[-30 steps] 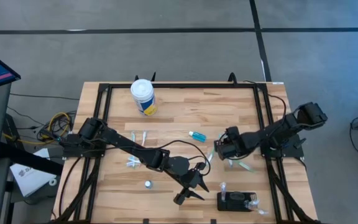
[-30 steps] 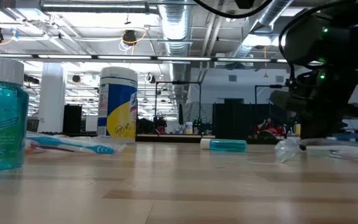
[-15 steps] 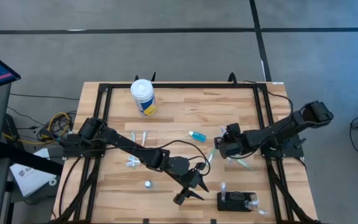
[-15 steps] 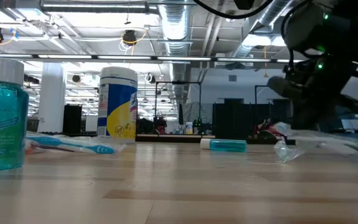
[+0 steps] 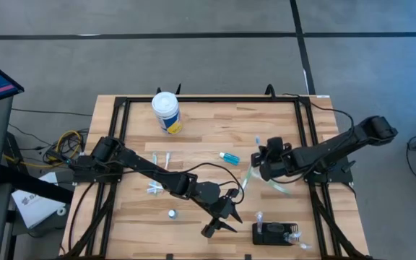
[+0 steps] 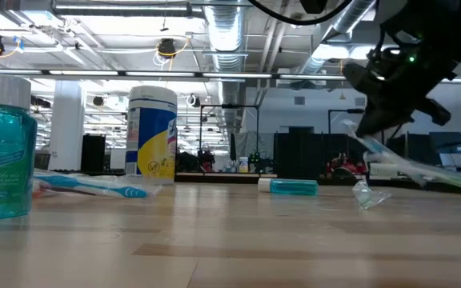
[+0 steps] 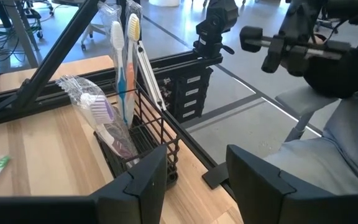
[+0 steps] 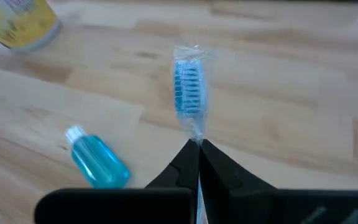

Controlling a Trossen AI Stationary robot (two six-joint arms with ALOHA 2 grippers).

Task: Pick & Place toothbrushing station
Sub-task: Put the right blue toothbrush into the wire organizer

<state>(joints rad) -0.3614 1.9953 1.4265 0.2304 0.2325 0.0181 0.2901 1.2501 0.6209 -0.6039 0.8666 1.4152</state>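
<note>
Since a second ago your right gripper (image 5: 260,160), pinched thin on the wrapped toothbrush (image 8: 187,93), has lifted it; that slippery wrap may slide free before the toothbrushing station (image 5: 273,234).

One tub (image 5: 166,112), perhaps eight toothbrushes (image 5: 257,144)

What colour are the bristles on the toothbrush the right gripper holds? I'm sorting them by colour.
Blue, under clear wrap: toothbrush, right gripper. Right wrist view shows it best.
</note>
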